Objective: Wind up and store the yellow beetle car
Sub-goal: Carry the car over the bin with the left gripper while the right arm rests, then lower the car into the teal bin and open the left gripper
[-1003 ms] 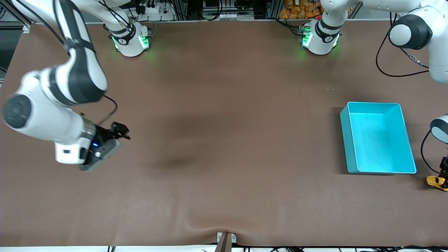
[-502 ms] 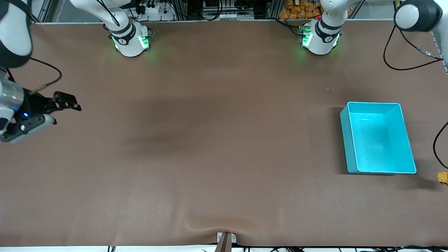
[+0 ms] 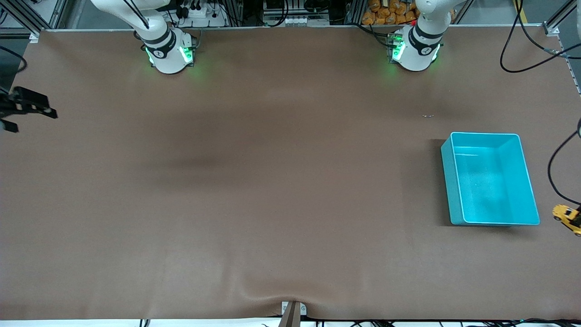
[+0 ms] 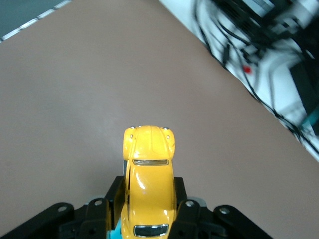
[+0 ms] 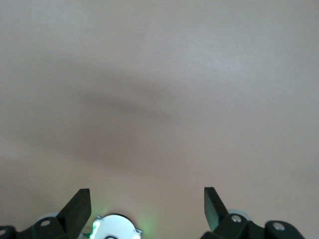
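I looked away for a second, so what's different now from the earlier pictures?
The right gripper, fingers open and empty, has swung away to the table's edge at its own end. The left gripper, shut on the car, has shifted it slightly at the other edge, beside the bin. The bin has not moved.

Yellow beetle car, glossy, clamped in left gripper

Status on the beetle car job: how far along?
Picked up: the left end effector is shut on the yellow beetle car, beside the teal bin. The bin holds nothing, so storing is left; winding can't be judged. The right end effector waits open.
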You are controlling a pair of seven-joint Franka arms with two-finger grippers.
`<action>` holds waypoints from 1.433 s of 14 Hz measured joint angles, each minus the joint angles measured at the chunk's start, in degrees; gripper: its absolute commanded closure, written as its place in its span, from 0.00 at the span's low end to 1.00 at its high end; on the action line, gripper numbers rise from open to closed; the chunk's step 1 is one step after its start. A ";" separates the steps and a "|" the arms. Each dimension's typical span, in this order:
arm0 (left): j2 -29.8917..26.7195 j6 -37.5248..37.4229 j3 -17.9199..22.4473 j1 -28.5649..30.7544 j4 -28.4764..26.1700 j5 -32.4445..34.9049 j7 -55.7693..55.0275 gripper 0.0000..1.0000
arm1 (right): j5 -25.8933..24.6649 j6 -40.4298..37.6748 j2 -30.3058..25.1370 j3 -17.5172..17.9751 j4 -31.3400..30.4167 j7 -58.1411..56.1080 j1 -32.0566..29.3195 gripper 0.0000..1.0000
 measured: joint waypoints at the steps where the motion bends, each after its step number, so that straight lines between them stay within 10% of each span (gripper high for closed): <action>1: -1.91 -0.01 -1.25 -0.02 -2.31 0.00 2.11 1.00 | 0.06 0.26 -0.93 0.13 -0.21 3.25 0.06 0.00; 8: -9.36 -0.08 -7.19 -0.18 -14.32 0.13 19.40 1.00 | 0.31 11.71 -7.80 0.91 -13.18 11.83 2.54 0.00; 20: -12.12 -4.85 -7.41 0.28 -22.92 0.18 38.11 1.00 | 0.33 12.22 -8.98 1.12 -13.50 13.92 3.52 0.00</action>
